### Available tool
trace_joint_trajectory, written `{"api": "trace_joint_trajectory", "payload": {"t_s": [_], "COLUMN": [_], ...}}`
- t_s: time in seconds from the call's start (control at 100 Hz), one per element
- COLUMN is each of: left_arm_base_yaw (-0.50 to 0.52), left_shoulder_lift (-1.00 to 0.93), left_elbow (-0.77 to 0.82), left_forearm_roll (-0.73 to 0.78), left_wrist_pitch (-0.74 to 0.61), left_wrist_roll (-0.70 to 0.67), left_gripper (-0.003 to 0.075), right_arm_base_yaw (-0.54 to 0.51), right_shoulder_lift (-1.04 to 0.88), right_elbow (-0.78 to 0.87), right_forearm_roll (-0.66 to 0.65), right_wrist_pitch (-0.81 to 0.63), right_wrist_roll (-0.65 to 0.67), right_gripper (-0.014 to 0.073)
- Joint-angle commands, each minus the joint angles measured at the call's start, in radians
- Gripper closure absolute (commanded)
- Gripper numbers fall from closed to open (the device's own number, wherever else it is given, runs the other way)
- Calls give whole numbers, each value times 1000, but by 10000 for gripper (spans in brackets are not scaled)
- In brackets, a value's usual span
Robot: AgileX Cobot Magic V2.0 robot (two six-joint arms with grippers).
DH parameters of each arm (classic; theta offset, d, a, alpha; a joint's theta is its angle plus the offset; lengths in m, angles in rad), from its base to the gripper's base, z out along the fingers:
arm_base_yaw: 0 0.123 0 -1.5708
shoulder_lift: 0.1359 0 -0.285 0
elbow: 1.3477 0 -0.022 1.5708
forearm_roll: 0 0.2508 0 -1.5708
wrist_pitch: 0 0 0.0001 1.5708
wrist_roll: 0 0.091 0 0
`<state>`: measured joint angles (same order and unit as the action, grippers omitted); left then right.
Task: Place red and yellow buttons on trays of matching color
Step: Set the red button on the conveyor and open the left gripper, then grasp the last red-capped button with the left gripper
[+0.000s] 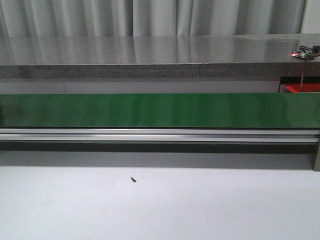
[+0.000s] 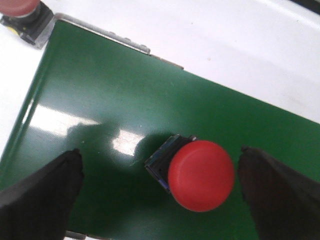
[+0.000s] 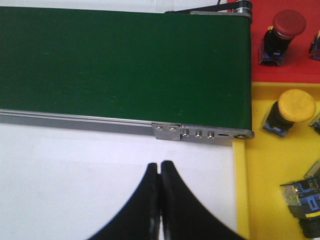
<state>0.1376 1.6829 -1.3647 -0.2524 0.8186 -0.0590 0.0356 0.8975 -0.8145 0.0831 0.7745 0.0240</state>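
Fingers (image 2: 42,192) of the left gripper (image 2: 162,192) are seen spread wide, one to each side of a red button (image 2: 200,175) lying on the green conveyor belt (image 2: 100,90); nothing is gripped, and clear gaps remain on both sides. The button's domed cap faces the camera, and its dark base (image 2: 161,161) shows at one side of the cap. The step in hand is judged to be the release of this button. A clean release would be obtained by keeping the jaws clear of the cap, since the button sits closer to one finger than the other, and by rising until the pads sit above the cap before moving sideways. Should the belt be running, the withdrawal would have to be timed to it.

Beyond, another red button (image 2: 20,10) lies off the belt's corner.

The right gripper (image 3: 160,200) is found fully closed and empty above the white table (image 3: 75,180). Farther out, the yellow tray (image 3: 260,170) holds a yellow button (image 3: 290,112), and the red tray (image 3: 300,55) a red one (image 3: 282,35).
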Motion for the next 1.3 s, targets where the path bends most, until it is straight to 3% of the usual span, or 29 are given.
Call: {"api": "trace_joint_trajectory", "payload": {"t_s": [0.0, 0.36, 0.66, 1.29], "left_arm_base_yaw": [4, 121, 237, 242], "left_shoulder_lift": [-88, -152, -75, 227], "left_elbow": [-26, -26, -30, -268], "left_forearm_roll": [-15, 39, 39, -68], "left_wrist_pitch": [-30, 12, -53, -55], "left_wrist_roll": [11, 18, 18, 16], "left_gripper": [102, 102, 102, 102], "right_arm_base_yaw": [-1, -1, -1, -1], "right_shoulder_lift": [-13, -13, -13, -13], "right_elbow": [-23, -23, -23, -23], "right_forearm_roll": [-9, -9, -9, 17], "right_wrist_pitch": [-51, -51, -53, -65], "right_wrist_roll": [-5, -5, -5, -5], "right_gripper": [662, 662, 662, 662]}}
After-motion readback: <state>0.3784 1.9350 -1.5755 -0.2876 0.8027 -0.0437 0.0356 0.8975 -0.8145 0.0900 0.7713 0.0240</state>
